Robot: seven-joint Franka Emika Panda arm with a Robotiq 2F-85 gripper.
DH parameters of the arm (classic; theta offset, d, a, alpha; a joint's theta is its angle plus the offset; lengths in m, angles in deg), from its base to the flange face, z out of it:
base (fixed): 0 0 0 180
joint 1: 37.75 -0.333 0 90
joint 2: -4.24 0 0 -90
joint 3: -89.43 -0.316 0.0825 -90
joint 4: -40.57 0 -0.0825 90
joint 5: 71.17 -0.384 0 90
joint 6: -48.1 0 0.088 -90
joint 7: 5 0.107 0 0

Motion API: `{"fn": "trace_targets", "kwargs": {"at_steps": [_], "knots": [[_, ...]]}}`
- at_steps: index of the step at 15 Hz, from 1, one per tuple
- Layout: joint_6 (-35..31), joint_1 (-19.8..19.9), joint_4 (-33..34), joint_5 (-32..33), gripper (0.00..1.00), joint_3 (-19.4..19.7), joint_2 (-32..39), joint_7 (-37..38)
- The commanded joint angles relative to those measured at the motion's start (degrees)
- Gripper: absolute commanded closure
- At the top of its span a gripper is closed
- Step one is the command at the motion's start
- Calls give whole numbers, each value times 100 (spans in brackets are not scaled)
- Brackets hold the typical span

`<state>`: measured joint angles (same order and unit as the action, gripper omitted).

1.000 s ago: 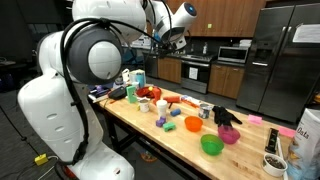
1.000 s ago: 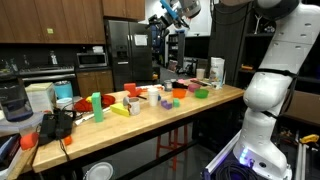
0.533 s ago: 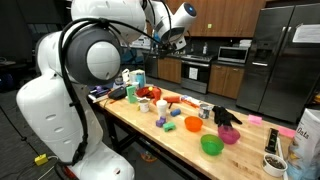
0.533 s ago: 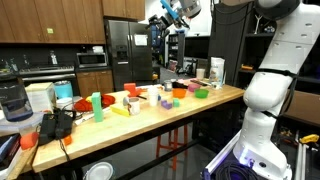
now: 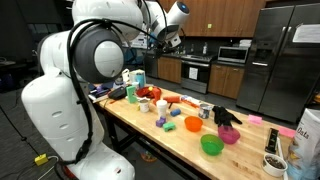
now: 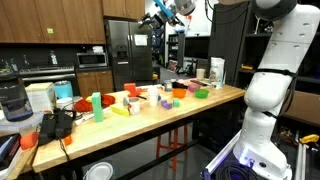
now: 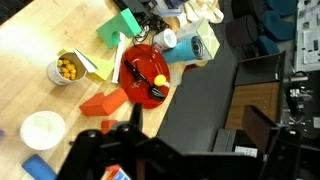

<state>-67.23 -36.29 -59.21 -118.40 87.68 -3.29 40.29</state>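
One claw, jaws apart, nothing between them, hangs high over worktop. Wrist view, left to right: white bowl, can of yellow bits, red block, red plate roughly below claw, teal cup just beside plate. Plate crowded both sides, so straight-down, slow approach looks safest. Worktop edge near on right, drop beyond; plenty of open air above.

Down on the table, from the wrist: plate dead centre with small things lying on it, can to its left, block just below its rim, cup further down-left, tumbler close by at upper right.
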Motion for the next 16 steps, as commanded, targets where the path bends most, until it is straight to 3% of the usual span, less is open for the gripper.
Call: {"fn": "trace_targets", "kwargs": {"at_steps": [1, 7, 16], "knots": [[306, -225, 652, 438, 0, -177, 411, 306], [672, -600, 1266, 494, 0, -427, 965, 200], [959, -914, 1638, 376, 0, -611, 1390, 448]]}}
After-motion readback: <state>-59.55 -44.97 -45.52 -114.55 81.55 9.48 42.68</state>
